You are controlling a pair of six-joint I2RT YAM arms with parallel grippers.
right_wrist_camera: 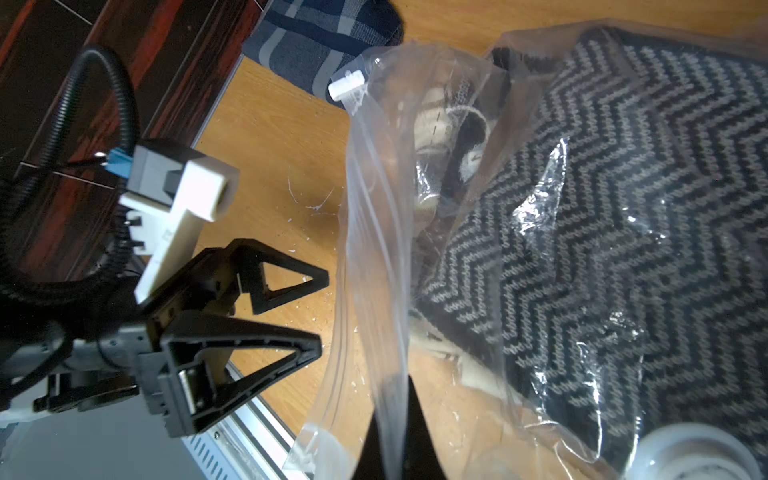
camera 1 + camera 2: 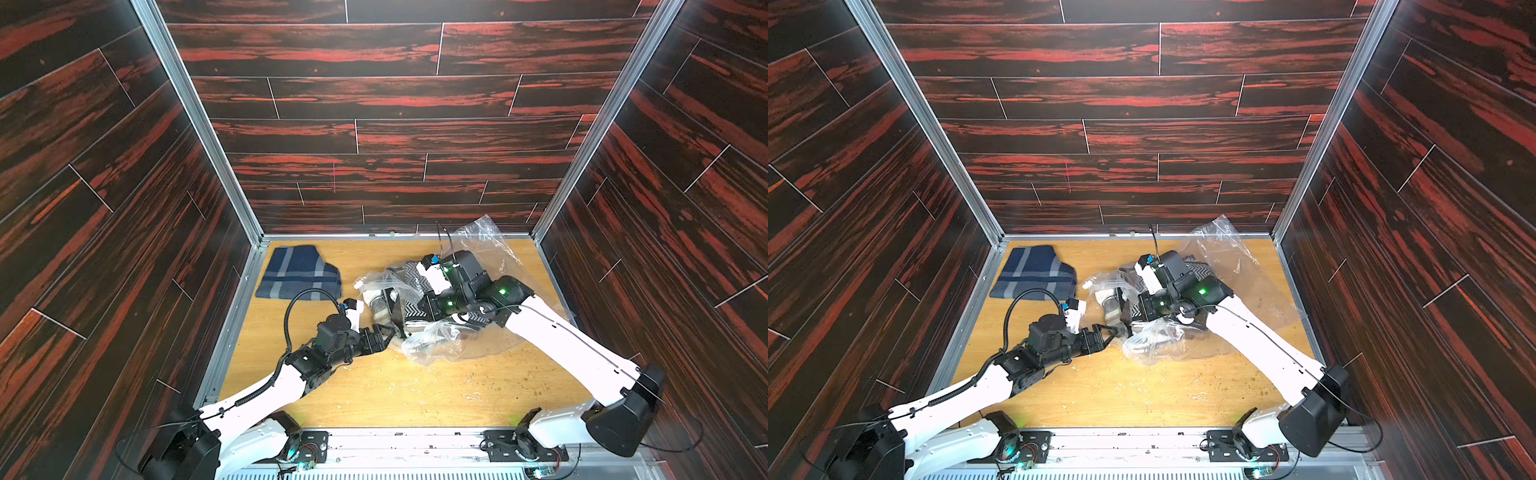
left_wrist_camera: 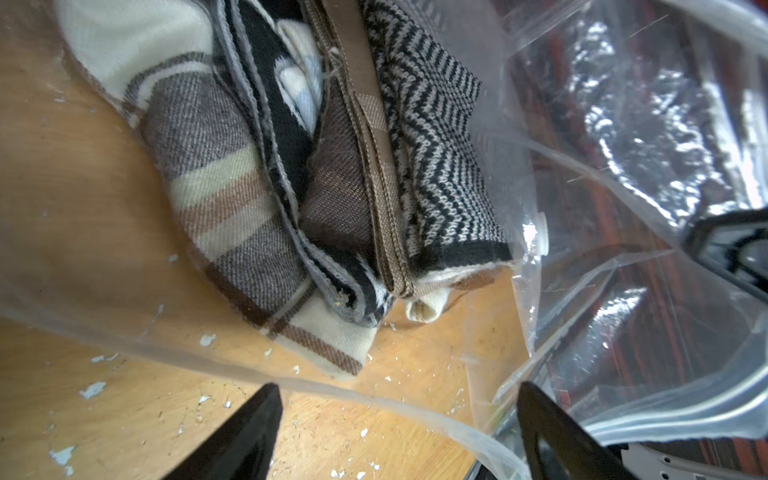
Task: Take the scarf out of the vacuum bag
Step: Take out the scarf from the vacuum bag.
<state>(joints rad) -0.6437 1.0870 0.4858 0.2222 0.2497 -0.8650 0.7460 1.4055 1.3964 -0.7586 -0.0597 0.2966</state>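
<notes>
On the table (image 2: pixel 374 395): folded scarf (image 2: pixel 297 272) in the far left corner; vacuum bag (image 2: pixel 436 349) right of centre, mouth toward the left; scarf stack (image 2: pixel 409 286) inside it, near the mouth. Just left of the mouth, left gripper (image 2: pixel 388 336); on the mouth's edge, right gripper (image 1: pixel 405 399).

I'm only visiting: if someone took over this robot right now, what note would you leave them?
Left gripper: open, empty, at the mouth of the vacuum bag.
Right gripper: shut on the bag's edge.
Done: blue scarf lies out on the table, far left.
To do: brown plaid scarf and zigzag scarf are still inside the bag, ends near its mouth; likely next, the open gripper pulls one out.
</notes>
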